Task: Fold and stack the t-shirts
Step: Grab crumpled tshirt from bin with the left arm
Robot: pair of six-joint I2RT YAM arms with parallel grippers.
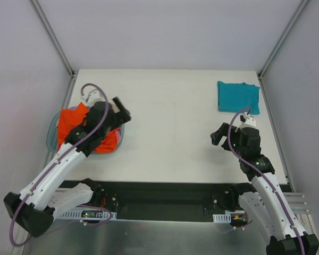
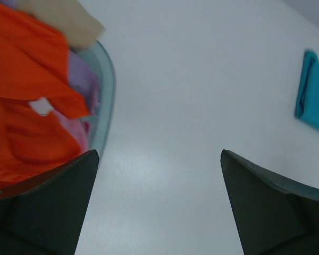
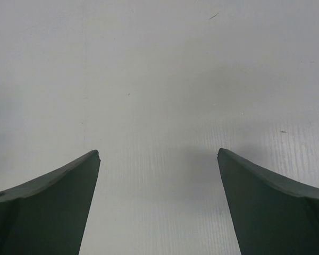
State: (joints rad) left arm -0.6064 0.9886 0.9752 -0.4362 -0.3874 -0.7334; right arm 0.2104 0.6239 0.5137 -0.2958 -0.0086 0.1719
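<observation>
Top external view — a crumpled orange-red t-shirt [image 1: 72, 119] heaps in the translucent blue basket [image 1: 50, 139]; the left jaws gape empty at the basket's rim, and the right jaws gape too.

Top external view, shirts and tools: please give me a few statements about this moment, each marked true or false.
1. The teal t-shirt lies folded near the table's far right corner. True.
2. The orange-red t-shirt lies spread flat at the middle of the table. False: it is bunched in the blue basket at the left.
3. The left tool is shut on the orange-red t-shirt. False: it is open and holds nothing.
4. The right tool is open over bare table. True.
</observation>
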